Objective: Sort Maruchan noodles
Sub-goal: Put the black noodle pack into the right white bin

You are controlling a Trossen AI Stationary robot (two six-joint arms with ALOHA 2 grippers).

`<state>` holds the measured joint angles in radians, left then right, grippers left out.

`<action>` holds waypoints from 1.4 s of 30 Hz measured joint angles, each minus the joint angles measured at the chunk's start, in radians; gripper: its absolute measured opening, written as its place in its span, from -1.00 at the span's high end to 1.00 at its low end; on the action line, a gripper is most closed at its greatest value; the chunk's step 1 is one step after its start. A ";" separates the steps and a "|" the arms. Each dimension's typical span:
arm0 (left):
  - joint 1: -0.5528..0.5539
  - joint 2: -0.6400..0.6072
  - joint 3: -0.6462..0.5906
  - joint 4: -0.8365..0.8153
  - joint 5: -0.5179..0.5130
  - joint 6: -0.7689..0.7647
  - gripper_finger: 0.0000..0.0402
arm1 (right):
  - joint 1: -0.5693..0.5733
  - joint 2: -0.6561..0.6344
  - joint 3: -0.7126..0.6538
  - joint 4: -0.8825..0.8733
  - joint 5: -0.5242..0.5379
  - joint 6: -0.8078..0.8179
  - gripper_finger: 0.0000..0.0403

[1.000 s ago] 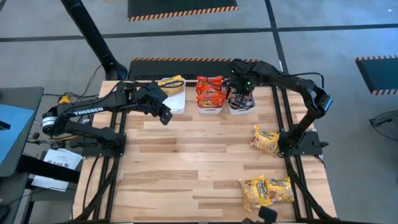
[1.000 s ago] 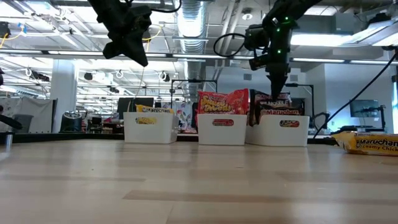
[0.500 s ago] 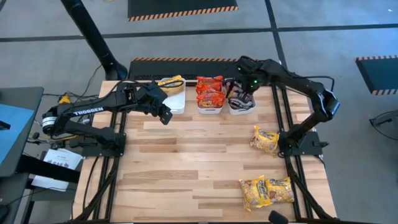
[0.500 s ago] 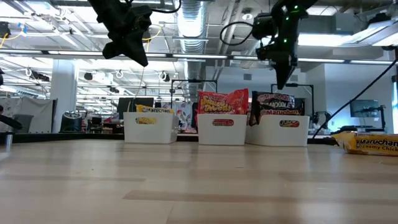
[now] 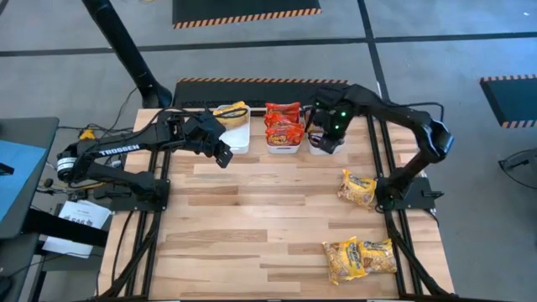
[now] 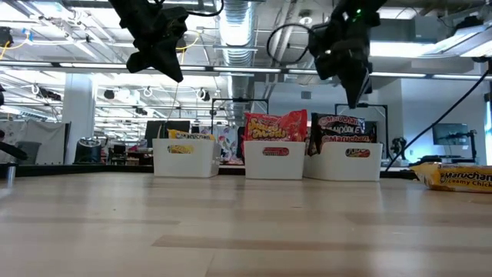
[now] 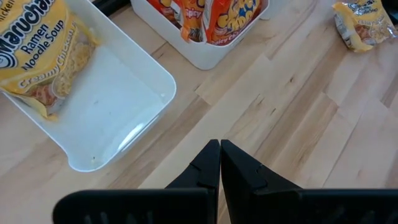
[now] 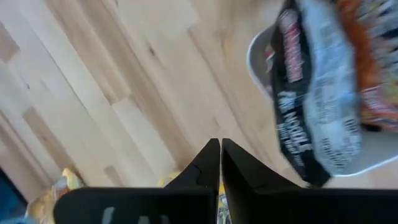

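Observation:
Three white bins stand in a row at the table's far edge. The left bin [image 5: 237, 134] holds a yellow Maruchan packet [image 7: 42, 56]. Red packets [image 5: 283, 123] stand upright in the middle bin [image 6: 274, 160], and dark packets [image 8: 314, 106] in the right bin [image 6: 351, 161]. Loose yellow packets lie flat on the table at the right [image 5: 357, 188] and the near right [image 5: 359, 257]. My right gripper [image 8: 219, 148] hangs shut and empty above the right bin's near side. My left gripper [image 7: 219, 149] hovers shut and empty, high over the table just nearer than the left bin.
Bare wood runs across the table's middle and near left [image 5: 243, 226]. Black frame rails run along the left and right sides [image 5: 388, 226]. Beyond the far edge the low view shows a workshop room.
My right gripper has stayed at about the same height above the right bin, clear of the dark packets, which stay standing in it. It has rolled and tipped to point more steeply down, and has drifted slightly toward the near edge.

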<state>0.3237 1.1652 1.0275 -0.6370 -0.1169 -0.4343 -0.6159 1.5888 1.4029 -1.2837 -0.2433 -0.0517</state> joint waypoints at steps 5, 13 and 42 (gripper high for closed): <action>0.000 0.000 0.000 0.000 0.000 0.000 1.00 | 0.027 0.074 0.000 -0.026 0.003 0.001 0.84; 0.000 0.000 0.000 0.000 0.000 0.000 1.00 | 0.048 0.170 0.000 -0.022 0.134 0.014 0.89; 0.000 0.000 0.000 -0.001 -0.012 0.008 1.00 | -0.072 0.009 0.000 0.188 0.322 0.046 0.89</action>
<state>0.3233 1.1652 1.0275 -0.6380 -0.1287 -0.4259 -0.6877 1.5975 1.4033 -1.0958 0.0784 -0.0056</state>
